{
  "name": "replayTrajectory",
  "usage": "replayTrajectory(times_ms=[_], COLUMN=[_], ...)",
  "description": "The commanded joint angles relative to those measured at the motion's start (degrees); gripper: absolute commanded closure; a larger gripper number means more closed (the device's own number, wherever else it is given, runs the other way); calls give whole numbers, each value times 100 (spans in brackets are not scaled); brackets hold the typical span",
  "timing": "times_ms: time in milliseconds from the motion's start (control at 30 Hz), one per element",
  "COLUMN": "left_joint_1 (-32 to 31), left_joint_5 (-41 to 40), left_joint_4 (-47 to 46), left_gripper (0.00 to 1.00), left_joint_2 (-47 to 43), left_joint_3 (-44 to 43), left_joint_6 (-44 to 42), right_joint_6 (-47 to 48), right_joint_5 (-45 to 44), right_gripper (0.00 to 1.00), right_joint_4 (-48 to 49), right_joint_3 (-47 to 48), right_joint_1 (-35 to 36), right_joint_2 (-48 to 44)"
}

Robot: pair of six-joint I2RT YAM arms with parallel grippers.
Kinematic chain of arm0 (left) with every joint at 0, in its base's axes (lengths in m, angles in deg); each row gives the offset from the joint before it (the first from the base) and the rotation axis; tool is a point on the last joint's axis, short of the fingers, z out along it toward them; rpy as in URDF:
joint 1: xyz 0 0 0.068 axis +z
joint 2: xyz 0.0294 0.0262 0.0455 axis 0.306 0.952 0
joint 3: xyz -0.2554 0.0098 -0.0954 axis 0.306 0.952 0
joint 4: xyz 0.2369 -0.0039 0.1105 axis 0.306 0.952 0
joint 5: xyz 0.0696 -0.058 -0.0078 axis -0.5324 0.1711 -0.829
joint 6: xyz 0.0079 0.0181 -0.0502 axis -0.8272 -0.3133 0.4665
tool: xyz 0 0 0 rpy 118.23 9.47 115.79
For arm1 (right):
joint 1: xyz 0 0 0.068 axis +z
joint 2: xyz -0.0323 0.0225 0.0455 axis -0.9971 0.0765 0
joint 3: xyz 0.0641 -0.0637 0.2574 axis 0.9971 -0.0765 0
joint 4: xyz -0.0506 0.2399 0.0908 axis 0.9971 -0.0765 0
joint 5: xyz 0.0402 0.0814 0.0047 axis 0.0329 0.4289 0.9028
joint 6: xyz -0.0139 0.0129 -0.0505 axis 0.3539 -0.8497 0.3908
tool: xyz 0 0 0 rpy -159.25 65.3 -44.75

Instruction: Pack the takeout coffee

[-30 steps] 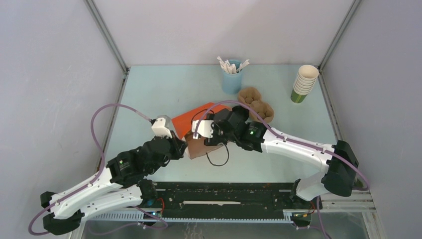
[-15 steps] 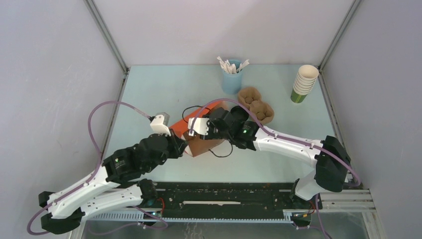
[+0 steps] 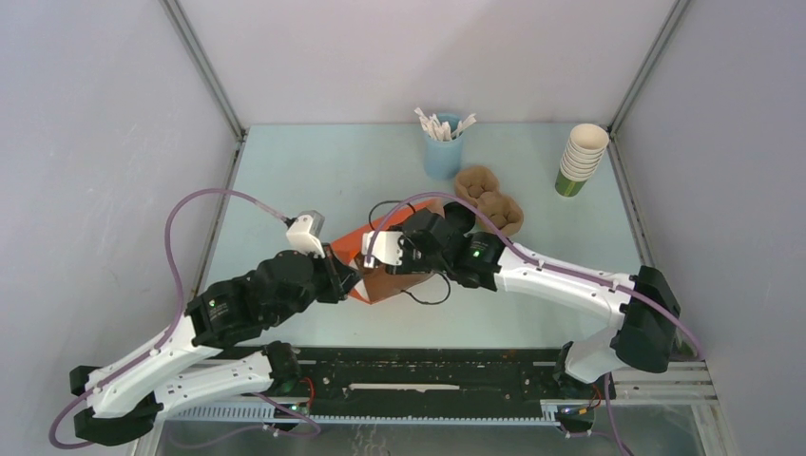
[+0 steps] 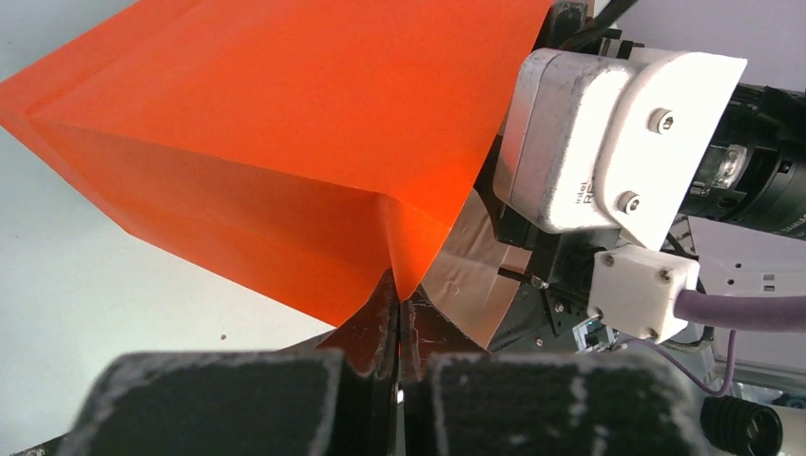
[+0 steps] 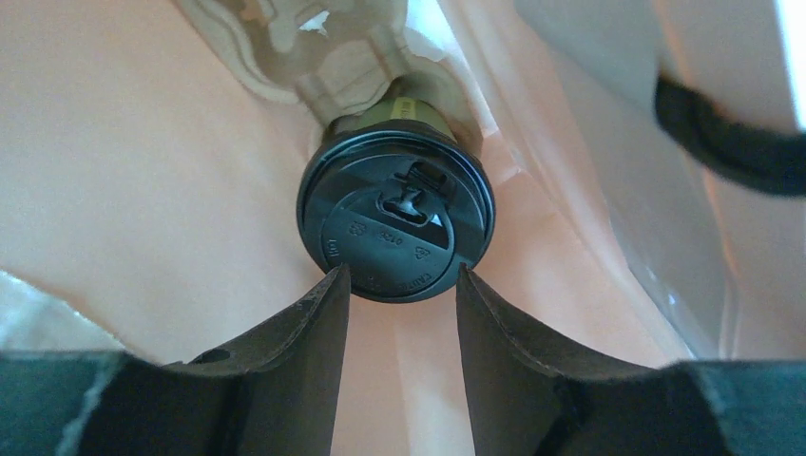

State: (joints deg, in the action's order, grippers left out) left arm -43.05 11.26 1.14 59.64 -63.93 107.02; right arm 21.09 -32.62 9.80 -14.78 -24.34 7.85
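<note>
The takeout coffee (image 5: 394, 223) sits deep inside an orange paper bag (image 4: 285, 142) that stands upright on the desk (image 3: 314, 171). Its black lid faces the right wrist camera, and its green cup is wedged against a pale pulp carrier (image 5: 285, 38) at the bag's far end. The right pincer (image 5: 401, 280) is reached into the bag's mouth, released. Its fingers stand apart with nothing clamped between them (the lid is wider than the gap and lies just past the tips). The left pincer (image 4: 399, 313) is clenched on a corner fold of the bag's edge. Farther back on the desk are a blue cup of packets (image 3: 443, 152), a brown pulp carrier (image 3: 489, 204) and a stack of lidless cups (image 3: 580, 157).
</note>
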Motion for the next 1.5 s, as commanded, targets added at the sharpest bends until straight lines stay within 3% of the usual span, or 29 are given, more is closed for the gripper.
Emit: replayTrajectory(times_ms=[0, 867, 1133, 1367, 1467], left_joint_1=[-14, 215, 925, 1401, 1506], left_joint_5=[338, 1327, 1884, 1848, 1741], left_joint_4=[-105, -244, -319, -35, 94], left_gripper=[100, 100, 100, 100, 95], left_joint_2=[-46, -140, -263, -188, -133], left_joint_3=[-323, -509, -167, -175, -215], left_joint_6=[134, 227, 288, 185, 143], right_joint_6=[-167, -308, -137, 70, 164], right_joint_5=[248, -859, -226, 217, 413], right_gripper=[47, 47, 48, 50, 50], right_joint_4=[-312, -1553, -1598, -1962, -2242], right_joint_3=[216, 659, 817, 1514, 1841], right_joint_1=[42, 473, 280, -5, -102], right_joint_2=[-240, -454, -153, 631, 931])
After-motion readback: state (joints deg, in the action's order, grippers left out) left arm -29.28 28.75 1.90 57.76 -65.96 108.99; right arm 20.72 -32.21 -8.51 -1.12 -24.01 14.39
